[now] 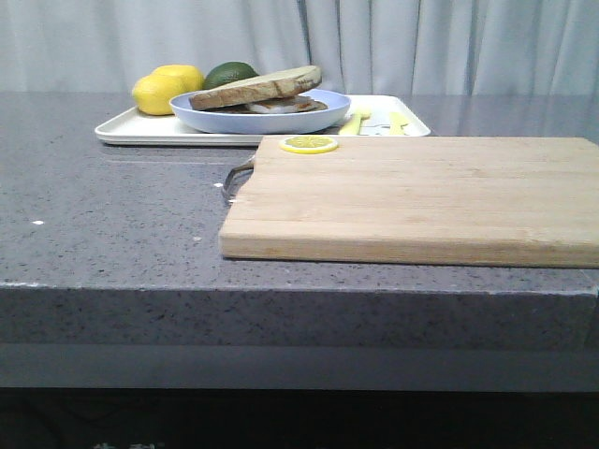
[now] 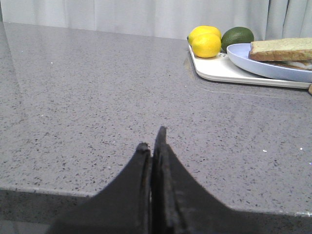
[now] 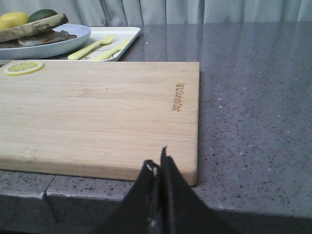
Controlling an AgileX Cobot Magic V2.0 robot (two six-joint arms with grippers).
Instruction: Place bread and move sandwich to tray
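Observation:
The bread (image 1: 257,86), a thick tan slice with brown crust, lies tilted on top of the sandwich (image 1: 281,105), whose egg layer shows beneath it. Both rest on the light-blue plate (image 1: 253,120), which stands on the white tray (image 1: 140,131) at the back left. Neither gripper shows in the front view. My left gripper (image 2: 151,137) is shut and holds nothing, low over bare counter near the front edge, far from the plate (image 2: 253,66). My right gripper (image 3: 156,157) is shut and holds nothing, just off the near right corner of the cutting board (image 3: 97,112).
A wooden cutting board (image 1: 421,196) fills the right-centre of the counter, with a lemon slice (image 1: 310,144) at its far left corner. On the tray sit two lemons (image 1: 164,91), an avocado (image 1: 229,73) and yellow cutlery (image 1: 356,122). A curtain hangs behind.

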